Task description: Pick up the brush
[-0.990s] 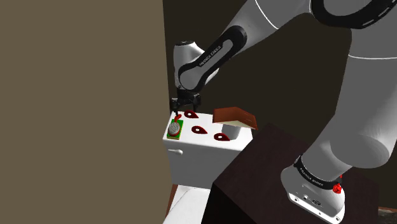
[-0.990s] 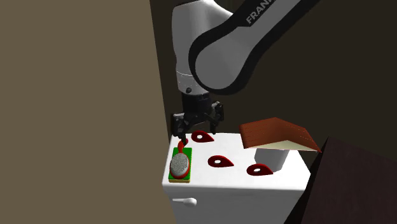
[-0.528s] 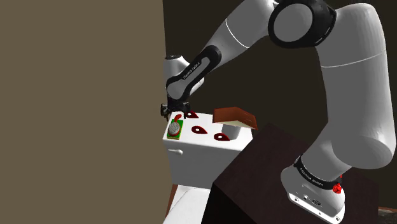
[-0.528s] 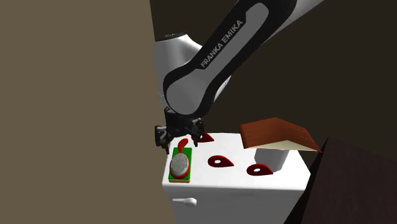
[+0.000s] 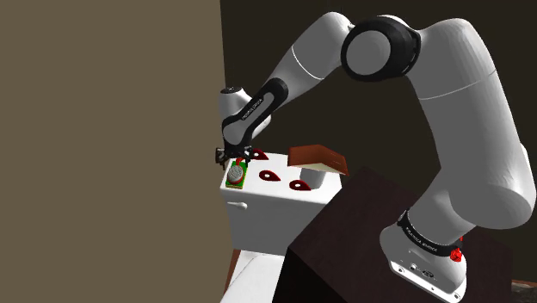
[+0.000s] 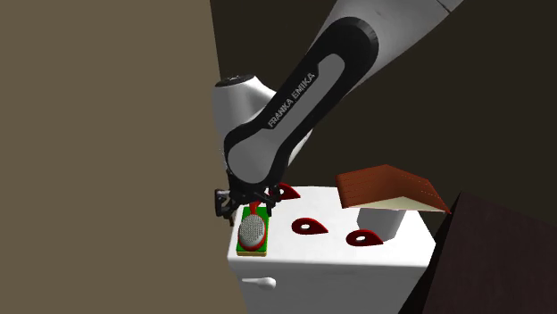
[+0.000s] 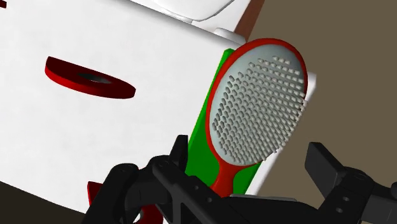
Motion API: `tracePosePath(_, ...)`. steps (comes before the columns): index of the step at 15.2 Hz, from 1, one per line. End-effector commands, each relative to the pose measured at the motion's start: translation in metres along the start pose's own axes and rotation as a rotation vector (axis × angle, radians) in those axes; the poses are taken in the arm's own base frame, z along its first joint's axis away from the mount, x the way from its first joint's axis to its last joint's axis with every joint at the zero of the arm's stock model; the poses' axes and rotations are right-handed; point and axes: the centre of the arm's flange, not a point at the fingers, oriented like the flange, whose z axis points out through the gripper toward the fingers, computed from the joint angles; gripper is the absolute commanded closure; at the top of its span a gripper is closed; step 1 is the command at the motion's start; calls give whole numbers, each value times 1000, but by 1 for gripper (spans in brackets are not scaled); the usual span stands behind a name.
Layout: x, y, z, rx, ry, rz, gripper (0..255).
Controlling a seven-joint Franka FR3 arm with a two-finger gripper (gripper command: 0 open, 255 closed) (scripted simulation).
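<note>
On the white cabinet (image 7: 95, 140), our gripper (image 7: 248, 156) straddles the brush (image 7: 257, 105), jaws wide; closing low, we cd snag the green pad (image 7: 202, 130).

A taupe wall (image 5: 103, 129) fills the left; beside it stands a white worktop (image 5: 258, 209), with a darker brown wall (image 5: 258, 34) behind.

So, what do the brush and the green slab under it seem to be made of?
Brush: smooth red rim and handle, possibly plastic; grey face covered in rows of small dots, likely bristle tips. Green slab: flat, even colour, no texture; material unclear.
</note>
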Motion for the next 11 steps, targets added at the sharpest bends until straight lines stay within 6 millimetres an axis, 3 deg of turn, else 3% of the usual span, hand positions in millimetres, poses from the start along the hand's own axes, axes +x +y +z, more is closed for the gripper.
tracePosePath(1,1,-1,8,0,0,0,0)
tracePosePath(2,1,-1,8,0,0,0,0)
tracePosePath(3,1,-1,8,0,0,0,255)
tracePosePath(11,1,-2,8,0,0,0,255)
